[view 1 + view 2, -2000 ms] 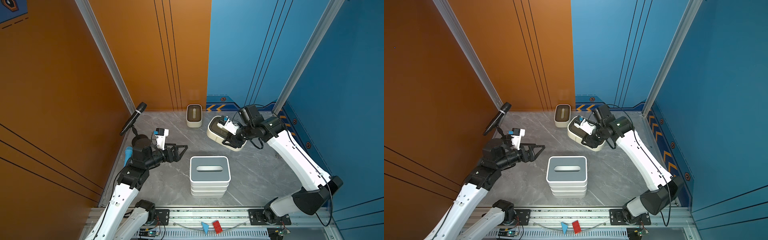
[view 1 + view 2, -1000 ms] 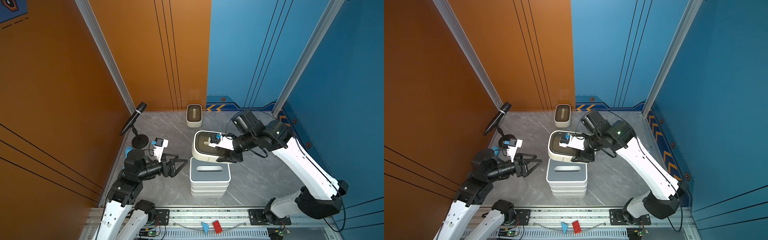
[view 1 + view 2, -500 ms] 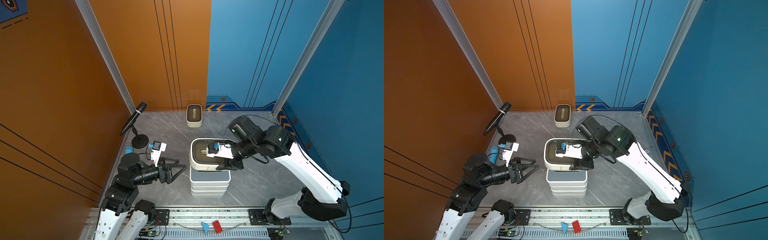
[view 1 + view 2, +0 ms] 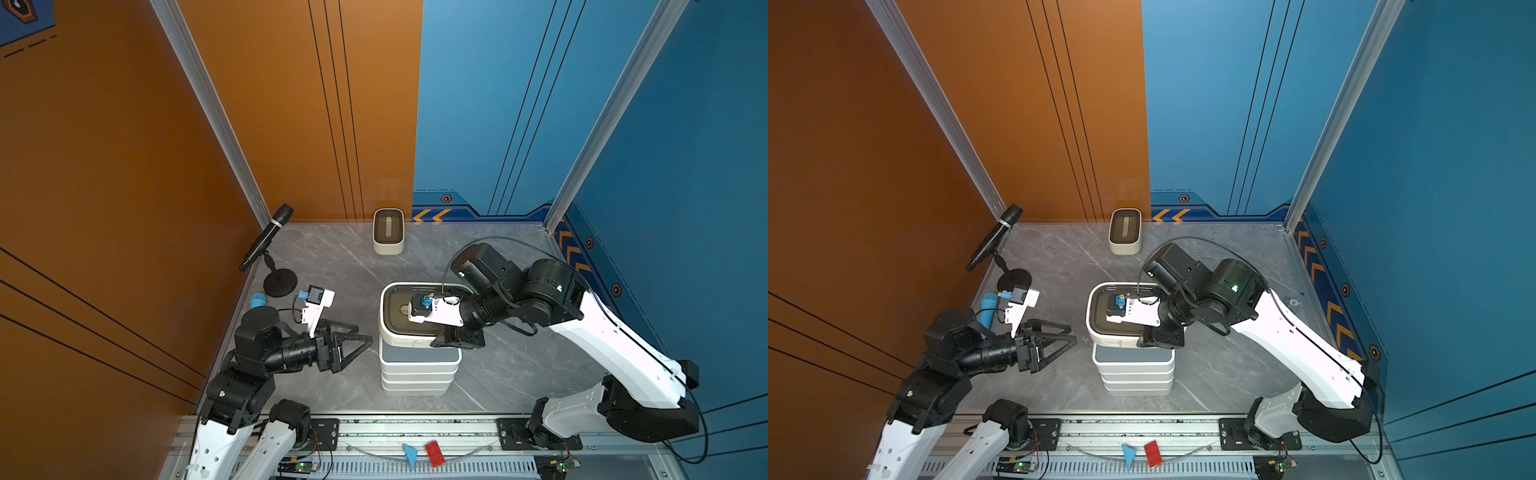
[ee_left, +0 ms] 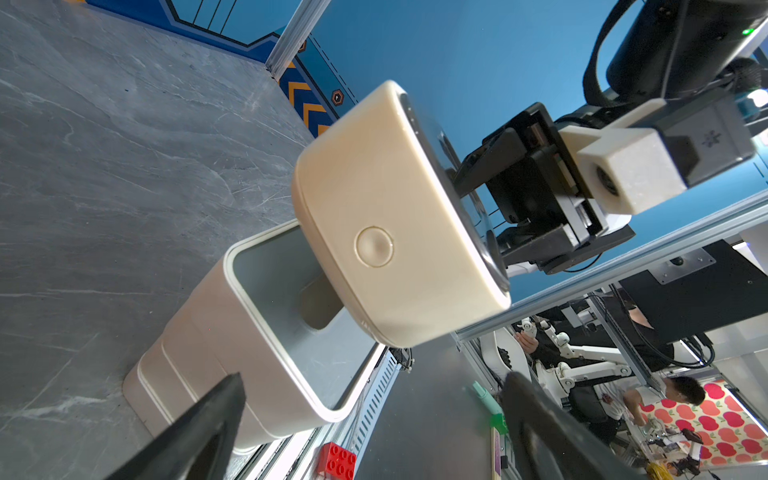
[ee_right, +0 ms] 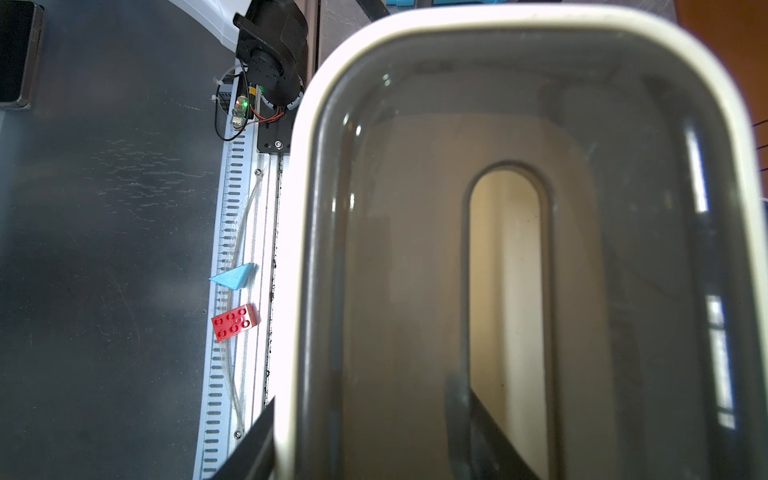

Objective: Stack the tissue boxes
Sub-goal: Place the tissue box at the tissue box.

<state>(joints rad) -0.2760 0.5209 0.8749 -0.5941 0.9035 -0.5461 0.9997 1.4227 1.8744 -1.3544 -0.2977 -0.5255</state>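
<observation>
Right hand (image 4: 437, 331) is clenched on the brown-lidded tissue box (image 4: 394, 332), one finger in the lid slot. The box hangs just above the grey-lidded white box beneath the hand, not squared over it. Release here risks an overhanging, toppling landing. Left hand (image 4: 365, 335), released, stands beside the white box.

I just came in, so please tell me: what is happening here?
The right gripper holds a cream rounded box with a dark brown slotted lid over a white grey-lidded box, not yet set down. The left gripper is open beside the white box. Another dark-lidded cream box stands by the back wall.
</observation>
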